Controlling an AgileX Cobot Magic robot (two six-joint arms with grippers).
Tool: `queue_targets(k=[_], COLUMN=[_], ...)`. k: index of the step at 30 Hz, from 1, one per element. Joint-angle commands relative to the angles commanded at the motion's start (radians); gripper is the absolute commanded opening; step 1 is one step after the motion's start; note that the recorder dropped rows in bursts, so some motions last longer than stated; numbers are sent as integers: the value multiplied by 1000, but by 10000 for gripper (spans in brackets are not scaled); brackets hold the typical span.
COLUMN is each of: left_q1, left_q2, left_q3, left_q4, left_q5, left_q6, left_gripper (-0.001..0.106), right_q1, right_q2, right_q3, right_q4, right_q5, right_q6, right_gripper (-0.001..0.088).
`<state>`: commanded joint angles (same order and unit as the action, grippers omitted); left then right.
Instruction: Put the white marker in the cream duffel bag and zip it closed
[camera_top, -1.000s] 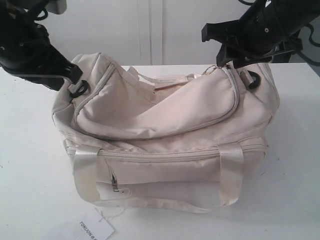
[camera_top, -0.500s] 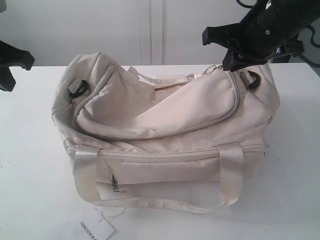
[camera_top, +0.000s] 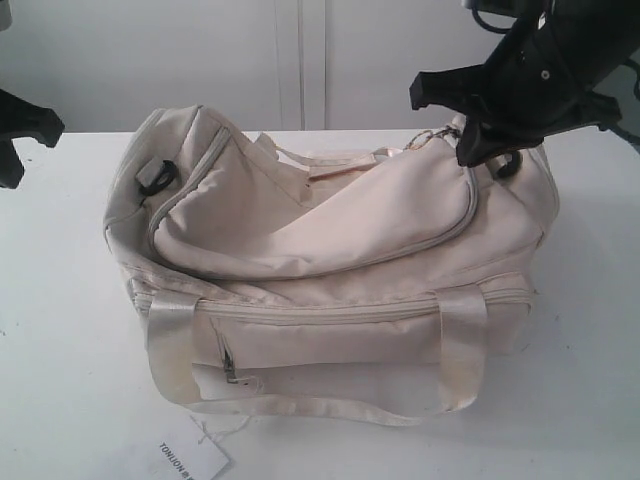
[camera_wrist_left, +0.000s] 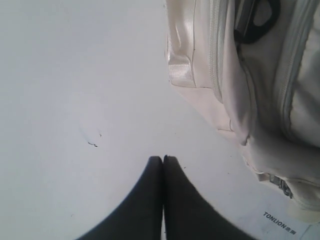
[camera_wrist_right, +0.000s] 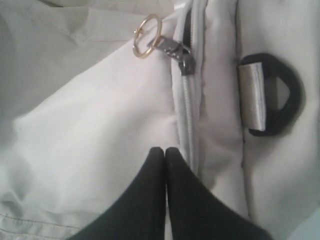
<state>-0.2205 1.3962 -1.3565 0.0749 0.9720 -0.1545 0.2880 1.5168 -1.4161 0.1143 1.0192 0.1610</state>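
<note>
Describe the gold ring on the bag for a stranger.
Find the cream duffel bag. At the right end of its top zipper, the gold keyring hangs off the slider. It is thin and shiny; the neighbouring ring is thick and black.

Cream duffel bag (camera_top: 380, 220), black ring (camera_wrist_right: 296, 95), gold keyring (camera_wrist_right: 159, 24), white table (camera_top: 60, 330)

Lighting's bright and flat, pretty washed out. The white table (camera_top: 60, 330) nearly blows out, with only a faint shadow along the cream duffel bag (camera_top: 330, 250). Wrist views look soft, and the right gripper (camera_wrist_right: 165, 150) is just a blurry black silhouette.
</note>
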Motion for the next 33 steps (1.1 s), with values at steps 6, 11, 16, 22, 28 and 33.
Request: queue_targets(k=[6, 11, 16, 22, 28, 33], left_q1=[0, 11, 80, 98, 98, 98], left_q2=[0, 0, 0, -33, -130, -232], left_q3=[47, 75, 76, 88, 138, 182], left_q4=[-3, -25, -172, -172, -172, -178], left_q5=[-18, -39, -48, -33, -42, -44], left_q6=[0, 3, 85, 87, 76, 74], left_gripper=[0, 0, 0, 0, 0, 0], right_q1=[0, 0, 0, 0, 0, 0], right_q2=[-93, -168, -219, -229, -229, -229], right_q3=[55, 120, 168, 183, 183, 183], right_q4=[-77, -154, -169, -170, -170, -168], right_q5=[20, 20, 22, 48, 47, 47], right_q6=[37, 89, 89, 87, 87, 87], right_gripper=[0, 0, 0, 0, 0, 0])
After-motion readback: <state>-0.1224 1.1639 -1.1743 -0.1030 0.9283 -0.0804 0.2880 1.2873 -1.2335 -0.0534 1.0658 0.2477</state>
